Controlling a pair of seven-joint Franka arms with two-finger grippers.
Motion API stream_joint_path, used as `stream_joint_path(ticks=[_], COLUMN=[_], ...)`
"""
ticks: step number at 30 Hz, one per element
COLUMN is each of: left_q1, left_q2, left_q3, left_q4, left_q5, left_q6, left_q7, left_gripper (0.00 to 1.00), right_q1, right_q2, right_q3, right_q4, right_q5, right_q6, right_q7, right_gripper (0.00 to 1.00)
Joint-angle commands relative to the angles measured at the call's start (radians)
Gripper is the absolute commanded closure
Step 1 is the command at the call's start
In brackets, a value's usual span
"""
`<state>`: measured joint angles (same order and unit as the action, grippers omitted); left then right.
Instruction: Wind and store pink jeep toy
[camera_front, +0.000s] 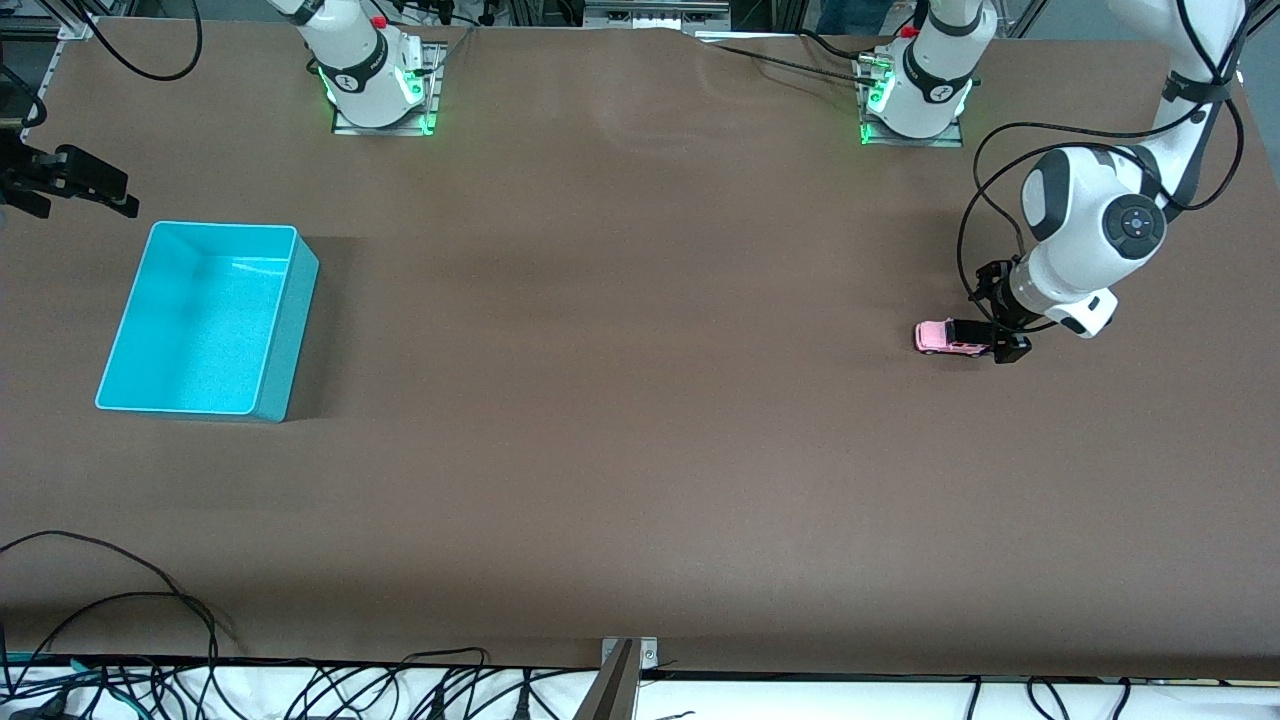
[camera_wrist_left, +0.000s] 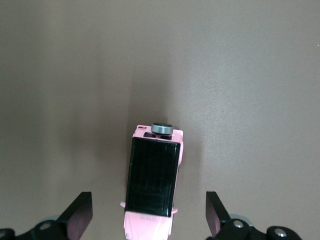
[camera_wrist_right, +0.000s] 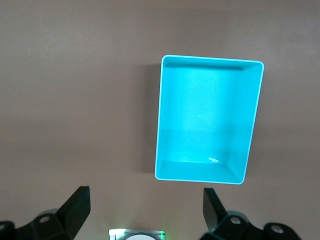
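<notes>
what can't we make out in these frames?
- Pink jeep toy: one end hidden by the left gripper in the front view; nose cut off by the left wrist view's edge.
- Right gripper: partly cut off by the front view's edge.
- Turquoise bin: nothing hidden.

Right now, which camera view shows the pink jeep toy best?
The left wrist view: the pink jeep toy fills the middle, black roof up, between the open left gripper fingers. The front view shows it only tiny beside that gripper. The right wrist view does not show it.
</notes>
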<state>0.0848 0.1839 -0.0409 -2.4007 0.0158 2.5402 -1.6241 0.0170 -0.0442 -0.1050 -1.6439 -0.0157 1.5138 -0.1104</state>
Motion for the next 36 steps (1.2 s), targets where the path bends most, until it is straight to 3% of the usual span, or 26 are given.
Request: stream_joint_path(ticks=[1,10,15,26,31,36], left_q1=[-0.007,-0.014,-0.016,-0.016,-0.017,-0.056], left_q2=[0.034,0.062,0.072,0.094,0.092,0.082], left_q3=[0.003,0.002,0.003,0.003,0.001,-0.004], left_q4=[-0.003,-0.003,-0.005,-0.002,0.005,0.015], left_q5=[0.038,0.039,0.041,0.081,0.081,0.079], left_q6=[0.054,0.083,0.097,0.106,0.104,0.094], left_q7=[-0.007,-0.007,-0.005,-0.002,-0.006,-0.028], left_gripper=[0.00,0.00,0.07,0.49,0.74,0.76], right_q1=[-0.002,-0.002,-0.002,-0.002,-0.002,-0.002], right_q2=[0.009,0.009,0.009,0.009,0.009,0.009], right_q3=[-0.002,-0.013,-0.013,-0.013,-0.013,-0.013], right_q4=[0.027,0.027,0.027,0.027,0.027,0.027], right_q5=[-0.001,0.000,0.000,0.000,0.000,0.000], right_q6=[-0.009,-0.009,-0.009,-0.009,-0.009,-0.009], right_q7=[0.006,0.008,0.008,0.008,0.008,0.008], right_gripper=[0.00,0.00,0.00,0.00,0.00,0.00])
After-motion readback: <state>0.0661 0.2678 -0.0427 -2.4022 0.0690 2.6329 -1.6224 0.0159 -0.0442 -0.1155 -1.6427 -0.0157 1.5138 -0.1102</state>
